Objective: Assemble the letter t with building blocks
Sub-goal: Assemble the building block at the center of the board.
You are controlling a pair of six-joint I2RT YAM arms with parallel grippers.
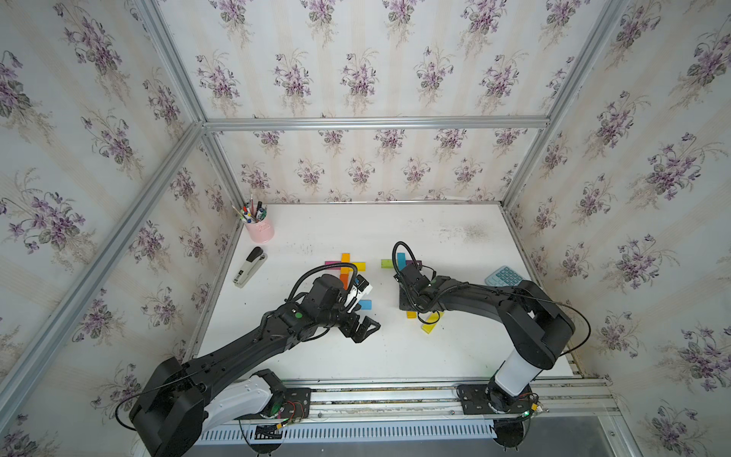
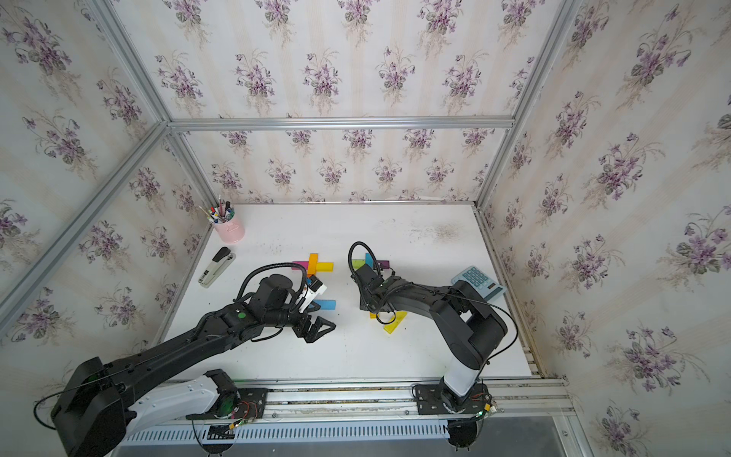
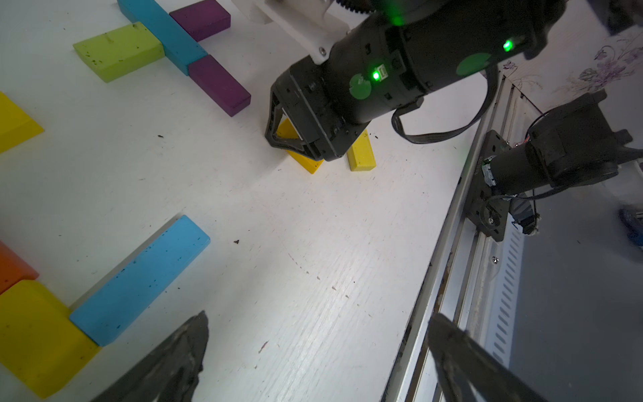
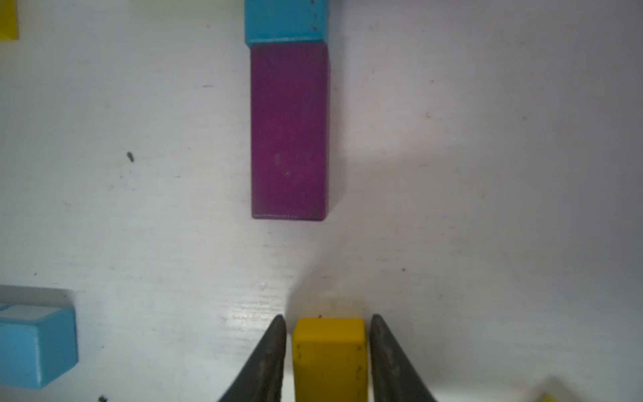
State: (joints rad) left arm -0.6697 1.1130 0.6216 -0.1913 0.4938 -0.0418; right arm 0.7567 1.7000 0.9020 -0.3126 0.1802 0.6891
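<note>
One yellow block [image 4: 328,358] lies on the surface [image 1: 395,356] between your right hand's [image 4: 327,316] slightly parted fingers, near a purple block [image 4: 288,132]; your left hand [image 1: 368,330] hangs wide open, empty, beside a blue block [image 1: 364,304].

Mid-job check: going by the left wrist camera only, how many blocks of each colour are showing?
yellow blocks: 4
purple blocks: 2
teal block: 1
light blue block: 1
lime block: 1
orange block: 1
Total: 10
</note>
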